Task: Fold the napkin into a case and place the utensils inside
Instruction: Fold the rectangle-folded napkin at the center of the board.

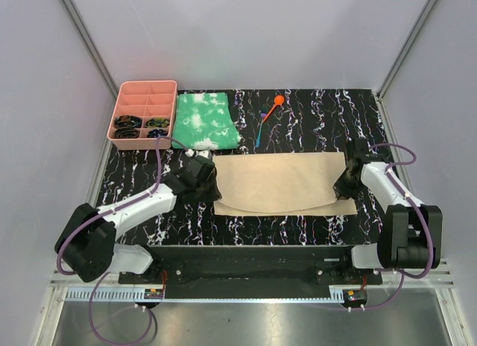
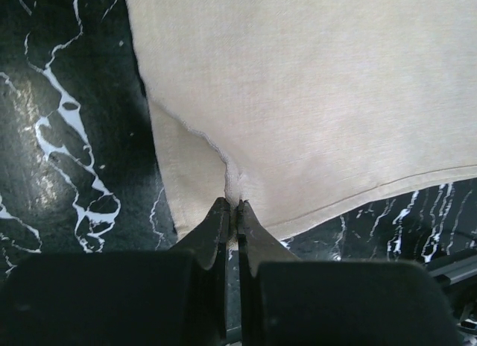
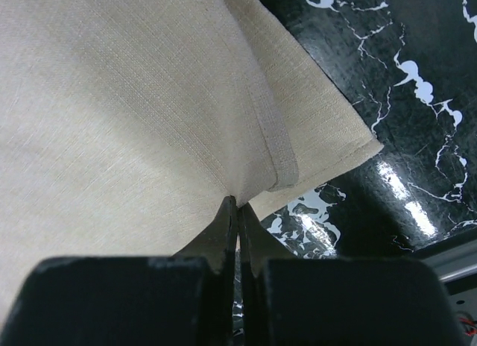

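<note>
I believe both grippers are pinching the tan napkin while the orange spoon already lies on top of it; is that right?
Not quite. The orange spoon is not on the napkin; it lies on the table beyond it, as the top external view shows. The left gripper and right gripper both pinch the napkin.

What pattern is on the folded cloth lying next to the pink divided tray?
The folded cloth is mottled green and white, best seen in the top external view.

bright, even overhead light; glare streaks on the glossy mat (image 3: 406,193); wrist views blur darkly along the bottom.
</note>
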You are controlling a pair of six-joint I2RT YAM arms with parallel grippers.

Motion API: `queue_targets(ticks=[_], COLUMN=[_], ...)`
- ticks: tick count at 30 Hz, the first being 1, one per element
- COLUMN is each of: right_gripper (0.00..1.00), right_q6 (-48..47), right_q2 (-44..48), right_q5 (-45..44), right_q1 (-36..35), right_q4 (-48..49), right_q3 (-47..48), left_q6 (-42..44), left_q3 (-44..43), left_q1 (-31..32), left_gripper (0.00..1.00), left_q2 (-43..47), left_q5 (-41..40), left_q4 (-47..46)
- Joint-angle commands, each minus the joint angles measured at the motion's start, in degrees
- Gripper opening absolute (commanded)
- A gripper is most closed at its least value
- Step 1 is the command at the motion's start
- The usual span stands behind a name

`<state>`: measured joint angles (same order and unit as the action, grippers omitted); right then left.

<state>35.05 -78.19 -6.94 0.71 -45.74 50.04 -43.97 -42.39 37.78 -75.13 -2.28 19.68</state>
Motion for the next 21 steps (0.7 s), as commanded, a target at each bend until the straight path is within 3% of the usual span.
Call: queue_targets(ticks=[1,11,21], right_gripper=[0.0,0.0,0.0], right_q6=[3.1,4.5,14.78], right_q2=[-1.34,1.63,3.05], right_q5=[-3.08,-4.84,-4.92], right_q1=[0.78,1.14,1.14], right_q4=[-0.32,-3.13,-5.59], right_q3=[-0.73,-0.91,-5.57], left_q6=[0.9,0.37,-0.16], left_q3=[0.91,2.14,3.19], left_q1=[-0.07,-0.07,-0.16], left_gripper=[0.0,0.0,0.0], left_q2=[0.78,2.8,2.45], left_q5=[-1.5,-0.97,-0.35], left_q4=[-2.37,-1.32,-1.84])
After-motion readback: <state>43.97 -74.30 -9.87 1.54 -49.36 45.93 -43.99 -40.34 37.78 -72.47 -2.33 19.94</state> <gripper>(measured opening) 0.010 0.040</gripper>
